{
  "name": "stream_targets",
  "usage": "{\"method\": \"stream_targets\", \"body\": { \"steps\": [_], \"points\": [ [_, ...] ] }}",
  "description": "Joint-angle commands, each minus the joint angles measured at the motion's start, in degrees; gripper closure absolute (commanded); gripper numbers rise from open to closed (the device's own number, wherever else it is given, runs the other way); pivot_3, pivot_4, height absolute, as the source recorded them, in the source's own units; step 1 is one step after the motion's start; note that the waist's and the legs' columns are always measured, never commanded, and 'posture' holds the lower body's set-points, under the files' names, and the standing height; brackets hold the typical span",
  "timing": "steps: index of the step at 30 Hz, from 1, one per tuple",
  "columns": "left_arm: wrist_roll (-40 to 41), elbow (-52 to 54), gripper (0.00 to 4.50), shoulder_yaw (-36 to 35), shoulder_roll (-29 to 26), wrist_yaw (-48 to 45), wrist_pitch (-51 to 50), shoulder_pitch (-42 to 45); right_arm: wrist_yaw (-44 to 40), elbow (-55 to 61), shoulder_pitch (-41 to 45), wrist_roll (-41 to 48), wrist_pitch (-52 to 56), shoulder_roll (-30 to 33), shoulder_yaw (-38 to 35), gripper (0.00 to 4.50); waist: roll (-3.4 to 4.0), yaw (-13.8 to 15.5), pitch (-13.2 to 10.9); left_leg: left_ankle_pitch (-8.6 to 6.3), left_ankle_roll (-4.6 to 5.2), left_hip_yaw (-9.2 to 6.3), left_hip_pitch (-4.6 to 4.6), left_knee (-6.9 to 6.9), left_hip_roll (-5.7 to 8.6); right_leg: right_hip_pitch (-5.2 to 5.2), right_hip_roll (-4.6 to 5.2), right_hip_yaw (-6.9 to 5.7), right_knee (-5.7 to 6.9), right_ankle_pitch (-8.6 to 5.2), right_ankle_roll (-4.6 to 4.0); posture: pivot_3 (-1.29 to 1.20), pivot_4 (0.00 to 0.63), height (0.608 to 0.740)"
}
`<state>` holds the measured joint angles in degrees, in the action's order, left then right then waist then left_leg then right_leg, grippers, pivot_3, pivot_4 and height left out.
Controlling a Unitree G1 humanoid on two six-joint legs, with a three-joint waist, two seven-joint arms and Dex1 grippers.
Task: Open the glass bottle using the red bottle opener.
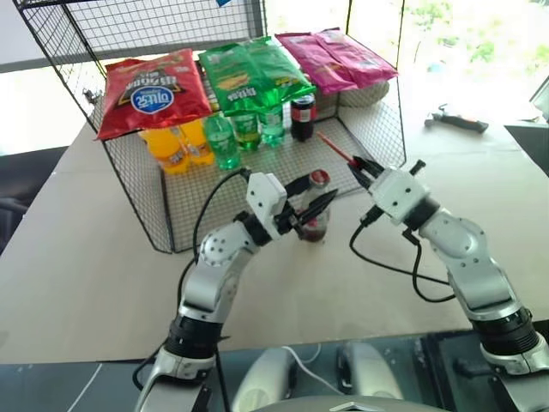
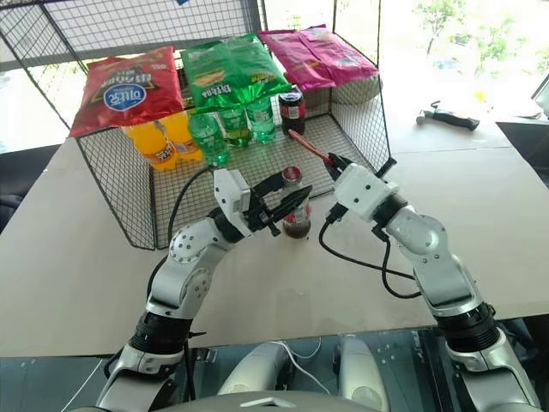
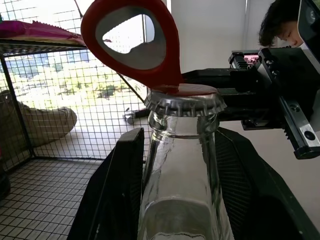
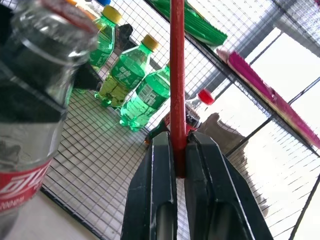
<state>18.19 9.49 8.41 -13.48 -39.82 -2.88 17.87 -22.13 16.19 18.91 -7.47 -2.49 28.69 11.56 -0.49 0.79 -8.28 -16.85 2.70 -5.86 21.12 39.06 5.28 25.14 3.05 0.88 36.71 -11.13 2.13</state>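
The glass bottle [image 1: 314,230] stands upright on the table just in front of the wire basket, clear with a red label and a crimped metal cap [image 3: 184,102]. My left gripper [image 1: 319,199] is shut on the glass bottle, with its black fingers [image 3: 120,190] on either side below the neck. To the right, my right gripper [image 1: 360,165] is shut on the handle of the red bottle opener [image 1: 334,148]. The opener's ring-shaped head [image 3: 135,40] points up and away, near the cap. In the eye views it stands apart from the cap.
The wire basket [image 1: 137,193] behind holds green bottles [image 1: 225,142], orange bottles [image 1: 176,146] and a darker cola bottle [image 1: 302,116]. Snack bags [image 1: 154,90] lie on its top. A grey hammer-like tool [image 1: 459,120] lies far right. A person's head [image 3: 277,22] shows behind.
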Motion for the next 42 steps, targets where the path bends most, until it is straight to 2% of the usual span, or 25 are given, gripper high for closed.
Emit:
{"method": "stream_targets", "body": {
  "steps": [1, 4, 11, 18, 23, 26, 34, 42],
  "points": [
    [-1.17, -0.85, 2.9, 0.11, -0.61, 0.21, -0.24, -0.06, 1.72, -2.15, -0.7, -4.47, -9.14, 0.39, 0.54, 4.5, 0.0, -0.03, 0.0, 0.0, 0.0, 0.03, -0.09, -0.01, 0.0, -0.07, -0.01, -0.01, 0.0, 0.0, 0.0, 0.0, 0.15, 0.735],
    [-1.24, -1.09, 2.9, -0.02, -0.53, 0.43, -0.04, 0.21, 3.28, -4.83, -1.55, -7.53, -14.7, 0.01, 0.99, 4.5, -0.01, -0.07, -0.01, 0.0, 0.0, 0.05, -0.44, -0.05, -0.02, -0.38, -0.03, -0.01, -0.02, -0.02, 0.01, 0.0, 0.15, 0.735],
    [-0.89, -2.03, 2.9, -0.65, -0.19, 1.12, -0.06, 1.04, 8.45, -12.19, -2.66, -12.34, -26.83, -1.85, 2.12, 4.5, -0.01, -0.06, -0.01, 0.01, -0.02, 0.09, -0.49, -0.05, -0.03, -0.41, -0.06, 0.02, -0.03, -0.02, 0.01, 0.0, 0.15, 0.735],
    [-0.55, -3.25, 2.9, -1.31, 0.17, 1.5, -0.42, 1.86, 11.72, -22.76, 0.26, -17.33, -36.49, -2.9, 4.88, 4.5, -0.01, -0.1, -0.01, 0.02, -0.03, 0.14, -0.56, -0.05, -0.03, -0.46, -0.1, 0.04, -0.03, -0.02, 0.01, 0.0, 0.15, 0.735],
    [-0.79, -4.31, 2.9, -1.32, 0.5, 1.47, -0.62, 2.53, 13.98, -32.0, 4.21, -20.24, -41.48, -3.99, 6.54, 4.5, -0.02, -0.12, -0.02, 0.02, -0.04, 0.18, -0.89, -0.1, -0.06, -0.78, -0.16, 0.04, -0.04, -0.03, 0.0, 0.0, 0.15, 0.735],
    [-0.84, -4.63, 2.9, -1.22, 0.73, 1.51, -0.68, 2.71, 15.21, -35.62, 6.36, -21.42, -44.35, -4.85, 7.4, 4.5, -0.03, -0.22, -0.03, 0.01, -0.03, 0.18, -1.5, -0.36, -0.12, -1.41, -0.23, 0.04, -0.27, -0.07, 0.04, 0.0, 0.15, 0.735],
    [-0.99, -4.82, 2.9, -1.25, 0.85, 1.43, -0.68, 2.43, 17.74, -40.08, 9.88, -24.23, -49.47, -5.29, 7.73, 4.5, -0.03, -0.38, -0.03, 0.05, -0.08, 0.17, -1.52, -0.44, -0.25, -1.4, -0.35, 0.18, -0.3, -0.04, 0.0, 0.0, 0.15, 0.735],
    [-1.24, -5.34, 2.9, -0.83, 1.18, 1.36, -0.76, 2.62, 23.5, -41.69, 15.4, -31.35, -53.55, -0.95, 6.32, 4.5, -0.03, -0.58, -0.05, 0.06, -0.09, 0.19, -1.5, -0.49, -0.26, -1.4, -0.37, 0.2, -0.39, -0.04, 0.0, 0.0, 0.15, 0.735]
  ]
}}
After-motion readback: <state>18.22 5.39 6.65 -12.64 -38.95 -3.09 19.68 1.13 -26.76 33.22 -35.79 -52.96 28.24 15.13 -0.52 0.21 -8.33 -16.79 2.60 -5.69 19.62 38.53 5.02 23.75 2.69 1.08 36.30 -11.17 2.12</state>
